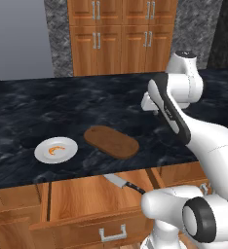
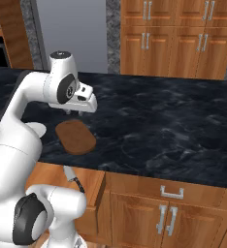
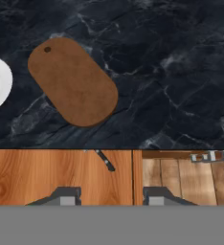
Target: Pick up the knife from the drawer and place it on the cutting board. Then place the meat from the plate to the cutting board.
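Note:
The knife (image 1: 123, 182) lies in the open drawer (image 1: 82, 194), its silver-grey blade toward the counter and its black handle toward me. On the counter above it lies the bare dark brown cutting board (image 1: 111, 141). To its left, the white plate (image 1: 67, 153) carries the small orange meat (image 1: 56, 149). My gripper (image 2: 72, 113) hangs high over the open drawer, just short of the board (image 2: 75, 137), pointing down. In the hand view its fingertips (image 3: 61, 196) stand apart with nothing between them, above the drawer (image 3: 47, 177), the knife (image 3: 104, 160) and the board (image 3: 73, 81).
The black marble counter (image 1: 86, 107) spreads wide behind and to the right of the board. Tall wooden cabinets (image 1: 121, 34) stand at the back. Right of the open drawer are a closed drawer (image 2: 172, 193) and cabinet doors (image 2: 166, 218). The open drawer's front panel (image 1: 112, 234) juts toward my base.

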